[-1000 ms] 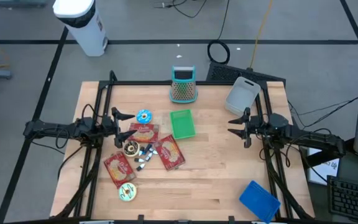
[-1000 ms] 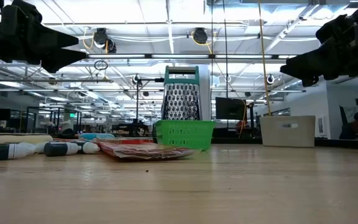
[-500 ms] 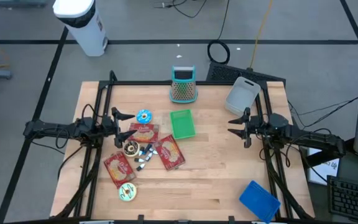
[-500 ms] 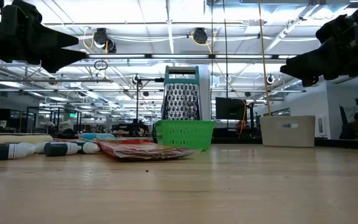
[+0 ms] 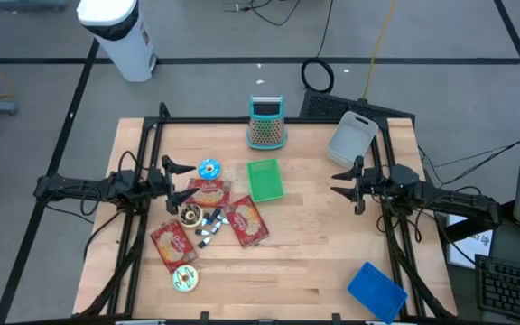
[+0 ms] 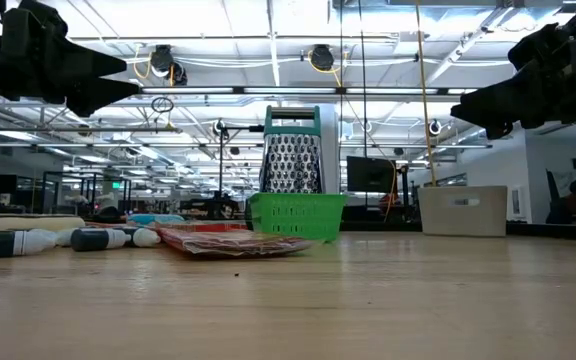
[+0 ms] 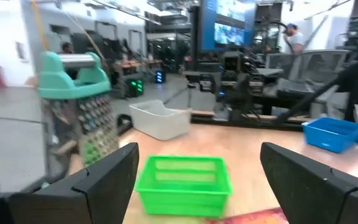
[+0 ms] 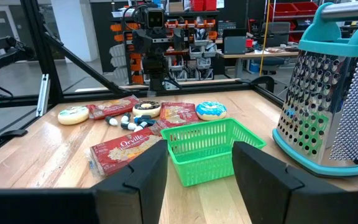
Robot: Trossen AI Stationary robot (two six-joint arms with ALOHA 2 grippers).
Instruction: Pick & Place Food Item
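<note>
Left tool (image 5: 188, 169) open, empty, beside the snack packets (image 5: 209, 192). Right tool (image 5: 339, 185) parted, empty, right of green basket (image 5: 264, 180).

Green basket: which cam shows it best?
Right wrist view: the green basket sits close, its open top and mesh walls in full sight. The high view shows its outline from above. The low view shows one side only. In the left wrist view it's fairly clear too, between the fingers.

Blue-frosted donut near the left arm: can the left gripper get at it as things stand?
Probably yes. The donut lies uncovered just ahead of the open left gripper, nothing between them; the red packets sit beside it.
</note>
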